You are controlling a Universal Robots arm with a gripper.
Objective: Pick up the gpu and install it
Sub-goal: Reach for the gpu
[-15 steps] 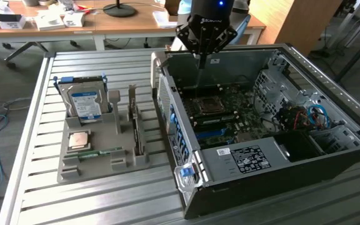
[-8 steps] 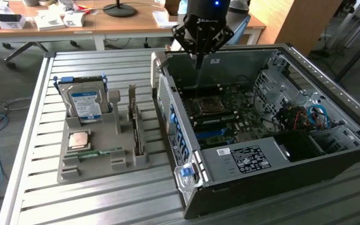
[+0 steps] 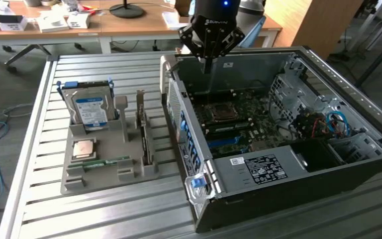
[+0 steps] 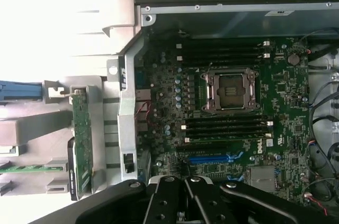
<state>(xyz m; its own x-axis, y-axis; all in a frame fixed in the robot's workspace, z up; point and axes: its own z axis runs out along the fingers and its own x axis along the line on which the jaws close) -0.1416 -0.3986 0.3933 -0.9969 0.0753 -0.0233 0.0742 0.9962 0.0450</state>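
The gpu (image 3: 143, 133) stands on edge in a slot of the grey parts tray (image 3: 105, 181), a thin card with a metal end bracket. In the wrist view the gpu (image 4: 82, 147) shows a green board edge beside the case wall. My gripper (image 3: 207, 67) hangs over the far end of the open computer case (image 3: 264, 167), well to the exterior view's right of the card. Its fingers (image 4: 197, 203) are shut with nothing between them. Below lies the motherboard (image 4: 233, 107) with a blue expansion slot (image 4: 212, 158).
On the tray, a hard drive (image 3: 91, 108) with a blue-white label stands upright, and a processor chip (image 3: 85, 148) and a green memory stick (image 3: 105, 163) lie flat. The case's side wall (image 3: 184, 129) rises between tray and motherboard. Cables (image 3: 334, 124) fill the case's right bay.
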